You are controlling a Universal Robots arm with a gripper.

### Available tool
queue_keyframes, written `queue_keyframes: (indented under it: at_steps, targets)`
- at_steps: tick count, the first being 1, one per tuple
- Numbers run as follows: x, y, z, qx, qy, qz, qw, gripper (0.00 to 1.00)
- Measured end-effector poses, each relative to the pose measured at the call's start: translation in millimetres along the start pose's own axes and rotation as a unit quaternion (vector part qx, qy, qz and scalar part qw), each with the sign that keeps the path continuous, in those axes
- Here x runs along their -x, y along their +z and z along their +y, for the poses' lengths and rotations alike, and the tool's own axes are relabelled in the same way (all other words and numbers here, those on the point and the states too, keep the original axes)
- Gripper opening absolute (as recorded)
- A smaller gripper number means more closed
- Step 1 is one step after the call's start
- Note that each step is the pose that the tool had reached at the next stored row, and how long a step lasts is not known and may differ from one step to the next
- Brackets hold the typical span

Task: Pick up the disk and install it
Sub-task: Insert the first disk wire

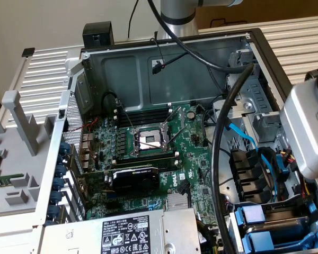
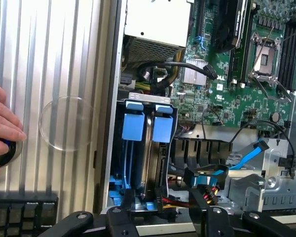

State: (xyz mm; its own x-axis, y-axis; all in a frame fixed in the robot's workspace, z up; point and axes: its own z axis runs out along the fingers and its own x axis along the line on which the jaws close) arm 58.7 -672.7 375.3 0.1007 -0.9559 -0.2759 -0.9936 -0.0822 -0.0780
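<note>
My gripper (image 2: 167, 223) hangs over the open computer case, its black finger links spread wide with nothing between them, so it is open. Just beyond it is the drive cage (image 2: 149, 96), where two bright blue carrier fronts (image 2: 133, 126) stand side by side in their slots. Whether either carrier holds the disk I cannot tell, though a shiny metal body shows between them. In the exterior view the arm's grey-white wrist (image 1: 307, 132) hovers over the case's right side, above the blue carriers (image 1: 254, 217).
The grey power supply (image 1: 143, 233) and the motherboard with its processor socket (image 1: 151, 140) lie beside the cage. A thick black cable (image 1: 217, 174) and a blue ribbon cable (image 2: 246, 153) cross the case. Outside it, a person's hand (image 2: 2, 126) rests near a keyboard (image 2: 19, 215).
</note>
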Motion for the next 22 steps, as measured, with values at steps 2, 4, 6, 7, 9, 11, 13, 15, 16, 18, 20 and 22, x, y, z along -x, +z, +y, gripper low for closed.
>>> queue_keyframes:
  at_steps: [2, 4, 6, 7, 9, 11, 13, 15, 16, 18, 20, 22]
  targets:
    - [-0.3, 0.5, -0.3, 0.0007, -0.005, -0.0078, 1.0, 0.55]
    - [-0.6, 1.2, -0.5, 0.0012, -0.009, -0.0156, 0.9998, 0.55]
    - [-1.0, 1.9, -0.7, 0.0016, -0.012, -0.0224, 0.9997, 0.55]
    - [-1.3, 1.9, -0.7, 0.0017, -0.013, -0.0252, 0.9996, 0.55]
    - [-1.4, 1.8, -0.8, 0.0019, -0.014, -0.0265, 0.9995, 0.55]
    - [-1.4, 1.8, -0.8, 0.0022, -0.015, -0.0266, 0.9995, 0.55]
    - [-1.4, 1.8, -0.8, 0.0025, -0.016, -0.0266, 0.9995, 0.55]
    - [-1.5, 1.9, -0.8, 0.0027, -0.017, -0.0267, 0.9995, 0.55]
    - [-1.5, 1.8, -0.8, 0.0029, -0.017, -0.0267, 0.9995, 0.55]
    - [-1.5, 1.8, -0.8, 0.0031, -0.018, -0.0268, 0.9995, 0.55]
    - [-1.5, 1.8, -0.8, 0.0034, -0.019, -0.0269, 0.9995, 0.55]
    - [-1.5, 1.8, -0.8, 0.0036, -0.019, -0.0269, 0.9994, 0.55]
